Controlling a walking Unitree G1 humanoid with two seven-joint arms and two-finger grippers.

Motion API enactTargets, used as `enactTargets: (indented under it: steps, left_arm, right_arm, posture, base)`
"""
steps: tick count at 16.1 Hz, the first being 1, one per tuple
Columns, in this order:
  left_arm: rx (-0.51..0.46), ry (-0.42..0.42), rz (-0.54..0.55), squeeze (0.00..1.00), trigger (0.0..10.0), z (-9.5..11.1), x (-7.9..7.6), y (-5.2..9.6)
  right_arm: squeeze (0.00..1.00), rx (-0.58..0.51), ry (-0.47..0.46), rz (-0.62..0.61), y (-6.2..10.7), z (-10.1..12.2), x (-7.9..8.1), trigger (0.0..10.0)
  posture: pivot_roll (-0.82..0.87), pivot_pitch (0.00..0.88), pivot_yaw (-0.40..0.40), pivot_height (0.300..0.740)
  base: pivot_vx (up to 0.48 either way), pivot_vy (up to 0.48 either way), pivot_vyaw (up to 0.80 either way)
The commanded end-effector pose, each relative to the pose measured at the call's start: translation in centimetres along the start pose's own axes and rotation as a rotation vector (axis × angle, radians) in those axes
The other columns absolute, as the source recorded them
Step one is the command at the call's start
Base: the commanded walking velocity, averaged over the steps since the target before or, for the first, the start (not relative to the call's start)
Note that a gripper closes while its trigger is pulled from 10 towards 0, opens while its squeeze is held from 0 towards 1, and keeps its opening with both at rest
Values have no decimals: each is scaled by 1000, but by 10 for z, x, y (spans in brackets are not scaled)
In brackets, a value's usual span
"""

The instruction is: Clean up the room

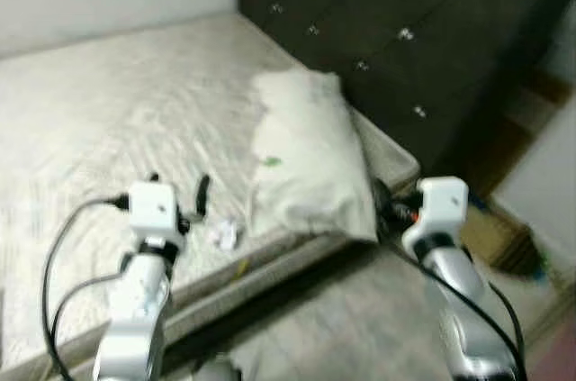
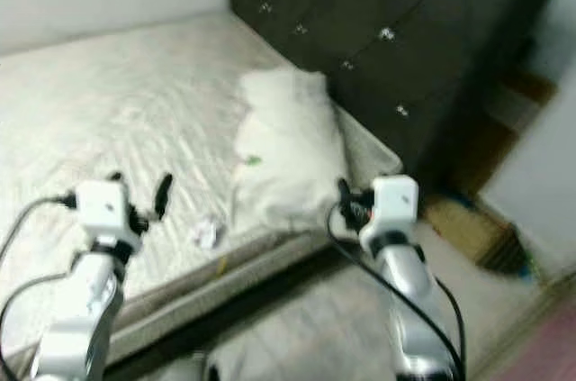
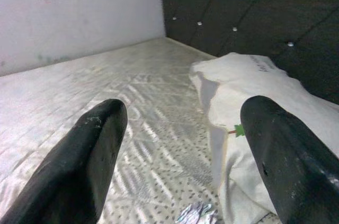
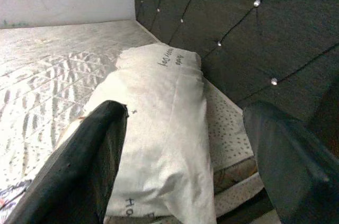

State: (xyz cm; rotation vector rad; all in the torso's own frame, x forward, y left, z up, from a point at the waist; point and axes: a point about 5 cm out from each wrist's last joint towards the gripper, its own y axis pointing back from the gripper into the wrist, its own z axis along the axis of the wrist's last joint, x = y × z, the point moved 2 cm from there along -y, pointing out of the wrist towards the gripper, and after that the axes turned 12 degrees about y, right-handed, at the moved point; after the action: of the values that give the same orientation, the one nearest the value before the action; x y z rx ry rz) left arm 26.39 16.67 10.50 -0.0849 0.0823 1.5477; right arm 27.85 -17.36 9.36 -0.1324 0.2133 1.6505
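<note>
Left gripper (image 3: 175, 166) raised over the mattress (image 1: 99, 102) near its front edge, 2 fingers (image 3: 79, 166) spread wide, holding nothing. A crumpled wrapper (image 1: 222, 235) lies on the mattress just beyond and slightly right of it, near the edge, not touched. Just past the wrapper, a pale pillow (image 1: 306, 156) lies along the dark tufted headboard (image 1: 405, 30).

Right gripper (image 4: 185, 166) held up at the bed corner, facing the pillow's near end, fingers (image 4: 85, 160) parted, empty. Both silver arms bent upward, wrists level. Head views blurred.
</note>
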Motion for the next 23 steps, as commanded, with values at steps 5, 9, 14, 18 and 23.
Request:
enactTargets:
  steps: [5,9,14,18,23]
  left_arm:
    - [-14,-3,16,0,10000,4,4,0]
    - [-12,6,-1,0,10000,4,2,0]
    - [-10,15,-19,0,10000,4,-1,0]
    - [-10,32,-38,0,10000,3,-3,1]
    - [-12,43,-58,0,10000,4,-5,2]
  right_arm:
    - [0,-7,-11,25,-4,3,5,10000]
    - [0,-12,-10,37,-5,4,6,10000]
    - [0,-22,-23,49,-7,6,8,10000]
    - [0,-25,-22,43,-7,7,7,10000]
    - [0,-29,-17,47,-8,8,8,10000]
  posture:
    - [8,0,-86,740]
    - [10,0,-92,740]
    - [11,0,-93,740]
    - [10,0,-95,740]
    - [9,0,-95,740]
  base:
    - [0,0,799]
    - [0,0,795]
    - [0,0,314]
    - [0,0,0]
    - [227,0,0]
